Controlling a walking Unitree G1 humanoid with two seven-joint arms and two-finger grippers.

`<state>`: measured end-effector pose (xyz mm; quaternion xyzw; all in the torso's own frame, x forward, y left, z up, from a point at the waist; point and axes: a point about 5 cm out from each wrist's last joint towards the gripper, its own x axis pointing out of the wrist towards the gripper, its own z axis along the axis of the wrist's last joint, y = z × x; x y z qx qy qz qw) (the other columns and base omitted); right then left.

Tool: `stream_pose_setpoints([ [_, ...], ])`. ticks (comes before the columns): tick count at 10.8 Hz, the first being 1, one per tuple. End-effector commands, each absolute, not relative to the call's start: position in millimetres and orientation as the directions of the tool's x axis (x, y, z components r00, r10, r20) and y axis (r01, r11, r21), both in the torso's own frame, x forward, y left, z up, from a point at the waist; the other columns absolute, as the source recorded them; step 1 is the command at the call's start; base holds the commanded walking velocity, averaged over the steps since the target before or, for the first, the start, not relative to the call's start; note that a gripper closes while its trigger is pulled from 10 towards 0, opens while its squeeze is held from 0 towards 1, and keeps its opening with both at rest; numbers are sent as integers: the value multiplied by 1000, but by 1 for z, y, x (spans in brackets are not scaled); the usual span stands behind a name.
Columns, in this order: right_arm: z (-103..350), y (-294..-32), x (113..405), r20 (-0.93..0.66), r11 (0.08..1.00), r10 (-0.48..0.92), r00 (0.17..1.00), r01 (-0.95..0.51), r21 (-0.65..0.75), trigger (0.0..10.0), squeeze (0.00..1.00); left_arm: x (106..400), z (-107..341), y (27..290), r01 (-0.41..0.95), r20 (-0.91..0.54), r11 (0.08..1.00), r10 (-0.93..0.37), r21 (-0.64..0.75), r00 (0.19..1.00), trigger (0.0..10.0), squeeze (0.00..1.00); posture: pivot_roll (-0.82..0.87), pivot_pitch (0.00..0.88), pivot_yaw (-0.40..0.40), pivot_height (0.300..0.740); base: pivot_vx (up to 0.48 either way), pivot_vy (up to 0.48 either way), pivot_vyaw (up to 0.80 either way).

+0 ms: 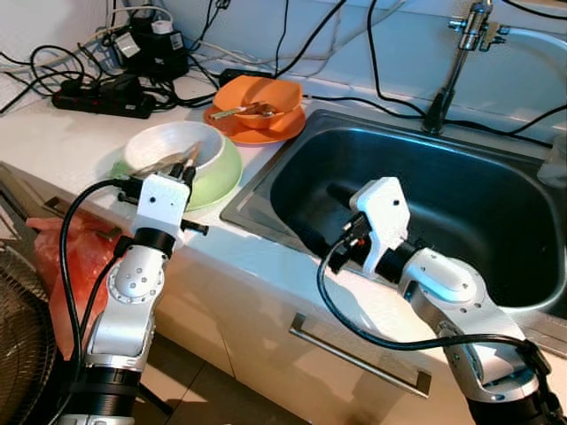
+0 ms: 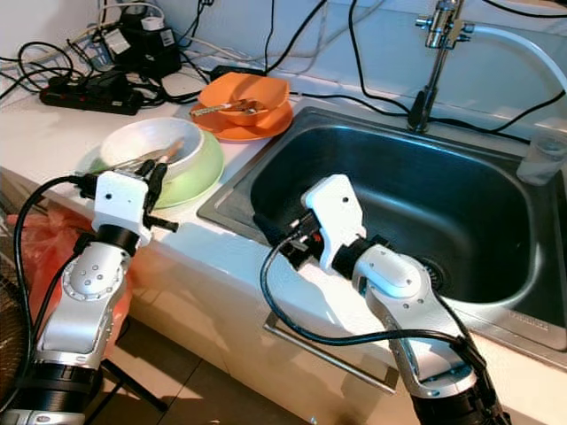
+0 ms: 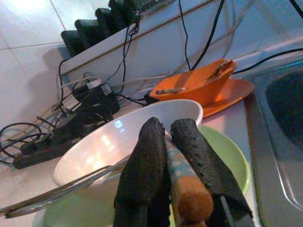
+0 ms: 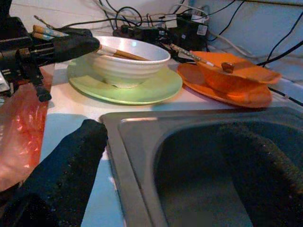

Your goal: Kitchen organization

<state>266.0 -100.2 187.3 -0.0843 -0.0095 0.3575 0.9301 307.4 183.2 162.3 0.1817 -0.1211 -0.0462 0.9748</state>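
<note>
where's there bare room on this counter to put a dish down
Most open is the sink basin. A bare counter strip runs along the front edge between the green plate and the sink. The back is crowded: power strip and cables, then the orange bowl on its plate. The left gripper holds chopsticks at the white bowl.

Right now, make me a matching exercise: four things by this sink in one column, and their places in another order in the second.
Things:
1. white bowl
2. orange bowl
3. left gripper
4. right gripper

Places:
A. on the orange plate
B. above the sink's near edge
C. on the green plate
D. at the white bowl's rim, shut on chopsticks

Pairs: 1-C, 2-A, 3-D, 4-B
</note>
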Motion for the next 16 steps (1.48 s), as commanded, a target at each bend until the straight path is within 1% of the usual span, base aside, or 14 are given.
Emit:
stream_pose_setpoints([
  [1, 191, -100, 263, -38, 717, 681, 731, -676, -167, 10000, 0, 307, 159, 182, 59, 205, 926, -145, 372, 968, 0, 0, -34, 0, 30, 740, 0, 0, 0],
  [4, 190, -99, 262, -43, 717, 681, 731, -678, -164, 10000, 0, 308, 161, 186, 38, 213, 919, -131, 393, 968, 0, 0, -32, 0, 32, 740, 0, 0, 0],
  [5, 190, -99, 262, -40, 720, 678, 734, -674, -165, 10000, 0, 308, 167, 190, -13, 246, 908, -100, 419, 964, 0, 0, -31, 0, 32, 740, 0, 0, 0],
  [9, 190, -101, 263, -32, 733, 665, 746, -660, -165, 10000, 0, 308, 183, 199, -107, 321, 888, -48, 448, 946, 0, 0, -31, 0, 34, 740, 0, 0, 0],
  [11, 190, -101, 264, -32, 735, 663, 748, -659, -162, 10000, 0, 308, 195, 193, -112, 368, 890, -66, 442, 928, 0, 0, -31, 0, 34, 740, 0, 0, 0],
  [14, 189, -103, 265, -32, 742, 655, 755, -651, -161, 10000, 0, 309, 216, 177, -80, 432, 912, -113, 402, 895, 0, 0, -32, 0, 30, 740, 0, 0, 0],
  [16, 190, -105, 267, -23, 759, 639, 769, -634, -149, 10000, 0, 310, 226, 163, -30, 461, 910, -181, 414, 869, 0, 0, -33, 0, 28, 740, 0, 0, 0],
])
